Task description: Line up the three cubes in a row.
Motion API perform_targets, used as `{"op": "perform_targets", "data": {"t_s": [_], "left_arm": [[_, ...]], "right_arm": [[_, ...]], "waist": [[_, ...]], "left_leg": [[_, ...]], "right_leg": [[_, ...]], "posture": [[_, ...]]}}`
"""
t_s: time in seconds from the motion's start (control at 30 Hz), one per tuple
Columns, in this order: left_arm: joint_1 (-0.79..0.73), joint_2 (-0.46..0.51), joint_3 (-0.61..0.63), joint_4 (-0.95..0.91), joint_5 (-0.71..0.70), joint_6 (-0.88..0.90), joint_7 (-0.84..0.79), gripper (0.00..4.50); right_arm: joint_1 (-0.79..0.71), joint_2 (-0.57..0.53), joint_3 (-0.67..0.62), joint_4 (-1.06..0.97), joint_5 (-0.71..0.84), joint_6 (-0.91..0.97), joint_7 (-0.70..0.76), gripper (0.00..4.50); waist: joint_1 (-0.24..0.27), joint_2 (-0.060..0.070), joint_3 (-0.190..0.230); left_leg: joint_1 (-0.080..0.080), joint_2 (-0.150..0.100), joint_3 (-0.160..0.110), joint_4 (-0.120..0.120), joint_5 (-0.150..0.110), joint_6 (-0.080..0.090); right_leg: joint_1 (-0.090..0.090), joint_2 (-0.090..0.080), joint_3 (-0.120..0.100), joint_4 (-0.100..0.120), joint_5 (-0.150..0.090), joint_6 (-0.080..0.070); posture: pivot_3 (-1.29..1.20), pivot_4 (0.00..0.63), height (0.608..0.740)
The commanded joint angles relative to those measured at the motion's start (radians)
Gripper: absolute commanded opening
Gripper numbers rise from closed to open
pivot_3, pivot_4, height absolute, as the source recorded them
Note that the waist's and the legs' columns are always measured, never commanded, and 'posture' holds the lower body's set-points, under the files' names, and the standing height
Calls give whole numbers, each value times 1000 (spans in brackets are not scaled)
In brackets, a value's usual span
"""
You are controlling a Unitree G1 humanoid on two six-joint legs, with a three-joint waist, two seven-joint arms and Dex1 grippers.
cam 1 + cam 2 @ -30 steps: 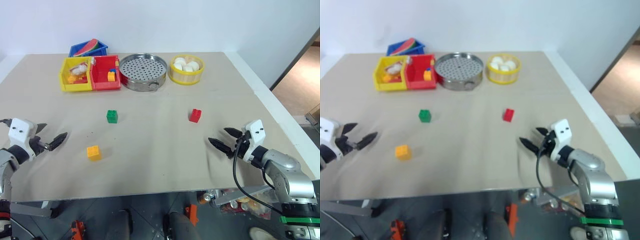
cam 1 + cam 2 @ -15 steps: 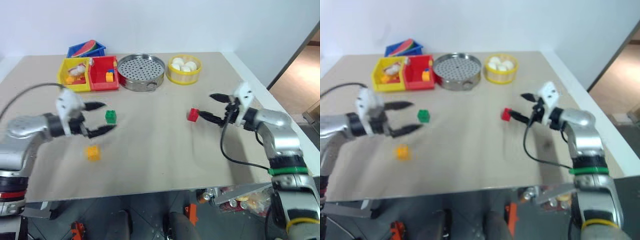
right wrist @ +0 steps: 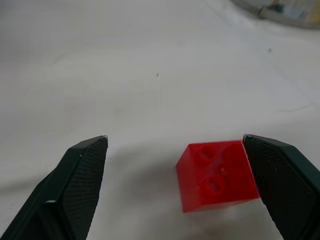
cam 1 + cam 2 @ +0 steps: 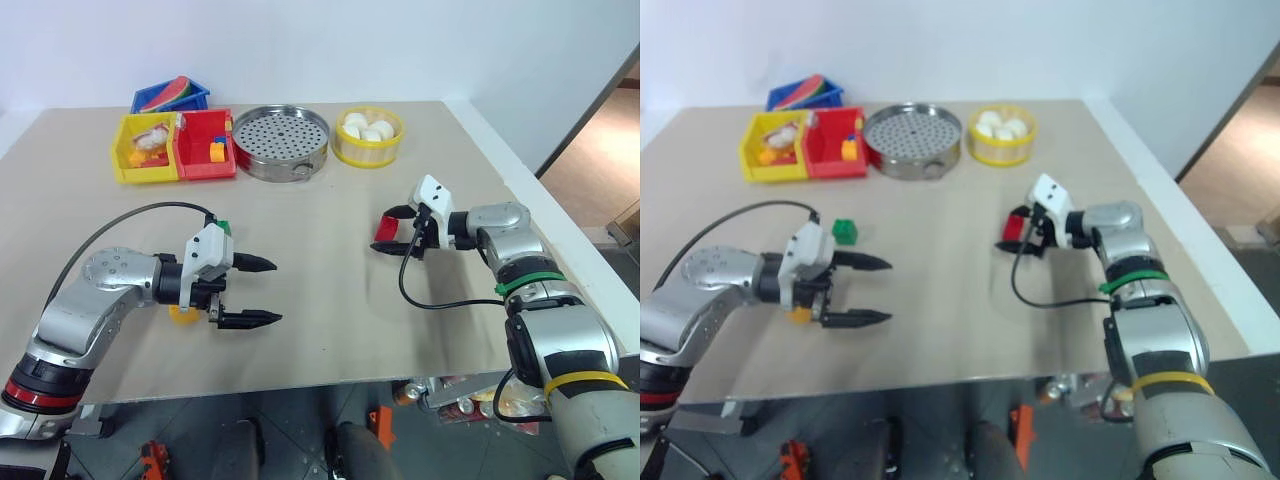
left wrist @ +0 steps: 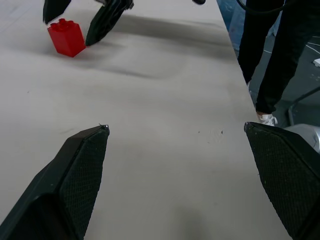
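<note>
- On the desk (image 4: 330,300), the three cubes lie apart and form no row: the red cube (image 4: 387,229) right of centre, the green cube (image 4: 844,231) left of centre, the yellow-orange cube (image 4: 180,314) nearer the front edge, largely hidden behind the left arm.
- Right tool (image 4: 396,231): fingers spread wide, straddling the red cube. In the right wrist view the cube (image 3: 217,175) lies close against one finger (image 3: 287,177), with a wide gap to the other. Nothing gripped.
- Left tool (image 4: 258,291): fingers fully apart, empty, held above bare desk just right of the green and yellow-orange cubes, pointing toward the red cube.
- At the back of the desk: a yellow bin (image 4: 146,150), a red bin (image 4: 208,145), a blue bin (image 4: 170,98), a steel steamer tray (image 4: 281,142) and a yellow basket of white pieces (image 4: 371,136). None is involved.
- Step in hand, as judged: securing the red cube; task at an early stage.
- Next move calls for centring the cube between the right fingers, closing on it, then carrying it toward the other two cubes.
- Risk: the near finger may nudge the cube aside on closing.
</note>
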Motion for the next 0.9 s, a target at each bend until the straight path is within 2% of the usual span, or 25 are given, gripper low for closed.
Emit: {"op": "perform_targets", "data": {"t_s": [0.03, 0.33, 0.9], "left_arm": [[23, 7, 21, -55, 4, -4, 17, 4481], [74, 11, 45, -111, -15, 31, 63, 4481], [43, -5, 31, -67, -4, 19, 65, 4481]], "right_arm": [[-29, 2, -12, 34, -26, -19, -18, 4500], [-48, 10, -30, 73, -63, -12, -79, 4500], [-59, 28, -79, 56, -50, -16, -57, 4500]], "waist": [[0, 0, 0], [0, 0, 0], [0, 0, 0]], "left_leg": [[0, 0, 0, 0, 0, 0], [2, 0, 2, 1, 0, 0], [2, 0, 6, 1, 0, 0]], "right_leg": [[0, 0, 0, 0, 0, 0], [1, 0, 3, 0, 2, -1], [-1, 0, 7, 0, 3, 2]], "posture": [[0, 150, 740], [0, 150, 740], [0, 150, 740]]}}
